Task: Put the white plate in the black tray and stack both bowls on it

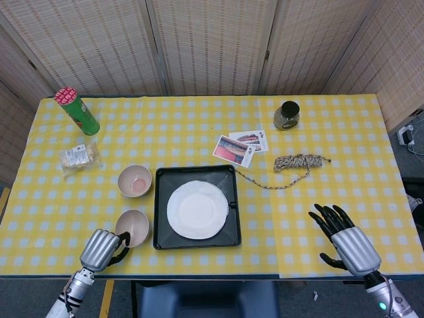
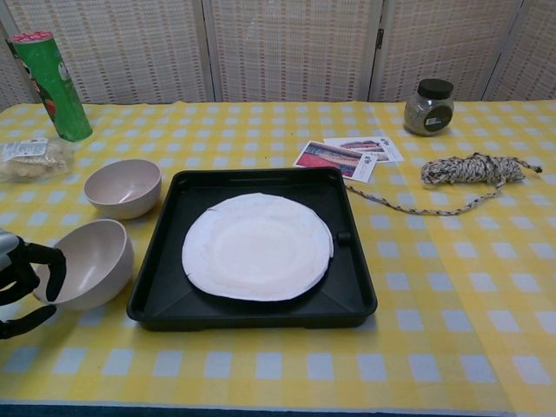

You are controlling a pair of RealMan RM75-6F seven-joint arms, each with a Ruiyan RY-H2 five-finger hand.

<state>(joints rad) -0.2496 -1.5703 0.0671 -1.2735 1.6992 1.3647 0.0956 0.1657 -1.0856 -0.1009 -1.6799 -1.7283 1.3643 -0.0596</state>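
Plate: white plate point(image 1: 197, 209) lies in black tray point(image 1: 161, 228).
Left hand point(image 1: 101, 249): grips tilted near bowl point(image 2: 91, 261).
Right hand point(image 1: 346, 235): empty, fingers spread.

I see a green can point(image 1: 78, 111) w/ red lid standing upright far left on the counter point(image 1: 344, 139), a clear snack packet point(image 1: 77, 157) just in front of it. Two photo cards point(image 1: 240, 146) overlap near centre; coiled rope point(image 1: 299, 163) to their right, dark-lidded jar point(image 1: 287, 114) behind it.
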